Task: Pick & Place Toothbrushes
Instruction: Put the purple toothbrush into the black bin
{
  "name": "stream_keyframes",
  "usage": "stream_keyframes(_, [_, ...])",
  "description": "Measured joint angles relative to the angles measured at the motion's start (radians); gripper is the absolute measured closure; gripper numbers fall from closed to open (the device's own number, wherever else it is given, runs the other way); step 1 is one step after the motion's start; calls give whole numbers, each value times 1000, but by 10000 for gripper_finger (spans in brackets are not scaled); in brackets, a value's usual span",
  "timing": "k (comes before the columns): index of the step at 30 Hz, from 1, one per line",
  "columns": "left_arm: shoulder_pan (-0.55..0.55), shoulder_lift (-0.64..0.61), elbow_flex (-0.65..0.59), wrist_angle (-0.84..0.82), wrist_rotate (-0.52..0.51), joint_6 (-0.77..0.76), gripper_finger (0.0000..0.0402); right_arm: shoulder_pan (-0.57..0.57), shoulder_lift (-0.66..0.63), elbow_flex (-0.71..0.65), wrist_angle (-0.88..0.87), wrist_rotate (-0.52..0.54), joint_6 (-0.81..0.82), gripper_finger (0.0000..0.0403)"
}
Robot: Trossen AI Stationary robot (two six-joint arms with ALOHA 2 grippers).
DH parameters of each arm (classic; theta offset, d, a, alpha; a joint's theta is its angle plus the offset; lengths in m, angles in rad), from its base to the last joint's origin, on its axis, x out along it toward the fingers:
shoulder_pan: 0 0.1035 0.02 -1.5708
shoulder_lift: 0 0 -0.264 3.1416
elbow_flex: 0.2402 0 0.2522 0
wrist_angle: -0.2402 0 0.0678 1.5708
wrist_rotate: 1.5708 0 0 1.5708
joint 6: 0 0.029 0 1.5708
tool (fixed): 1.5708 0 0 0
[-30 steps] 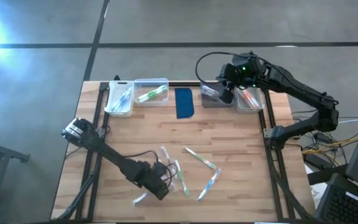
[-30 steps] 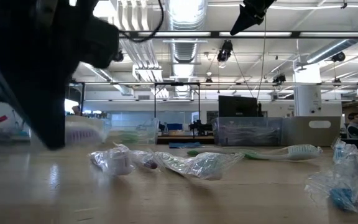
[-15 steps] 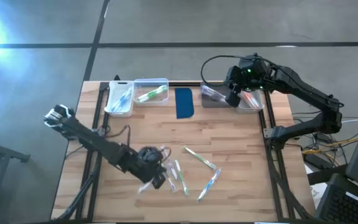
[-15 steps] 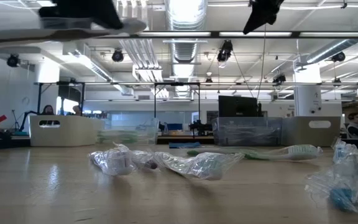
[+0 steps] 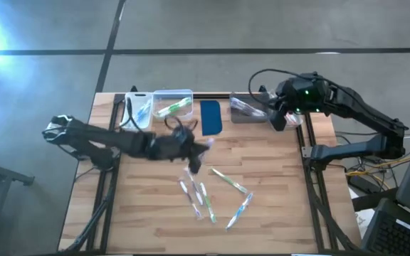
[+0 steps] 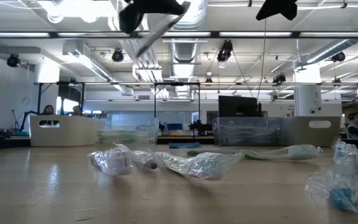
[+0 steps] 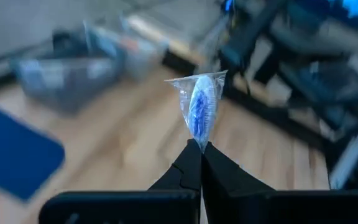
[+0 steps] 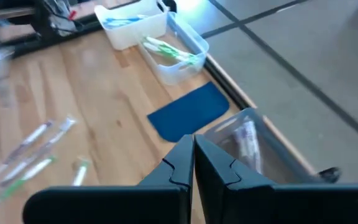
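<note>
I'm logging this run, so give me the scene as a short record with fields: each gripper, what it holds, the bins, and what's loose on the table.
left gripper: shut on a wrapped blue toothbrush, lifted above the table's middle, near the blue pad
right gripper: shut, holding nothing, above the far right bins
far left bins: white bin with blue brushes, clear bin with green ones
loose toothbrushes: several wrapped ones on the table, near the front middle
</note>
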Motion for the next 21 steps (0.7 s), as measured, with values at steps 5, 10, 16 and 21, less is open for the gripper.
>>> stream_keyframes(5, [172, 0, 0, 226, 175, 130, 401, 71, -62, -87, 96, 8, 116, 394])
stream_keyframes(10, [330, 4, 0, 437, 394, 172, 401, 150, -89, -180, 319, 6, 173, 394])
stream_keyframes(16, [455, 7, 0, 618, 538, 212, 401, 202, -73, -276, 601, 4, 186, 394])
stream_keyframes(21, [487, 10, 0, 762, 599, 243, 401, 203, -43, -322, 770, 4, 188, 394])
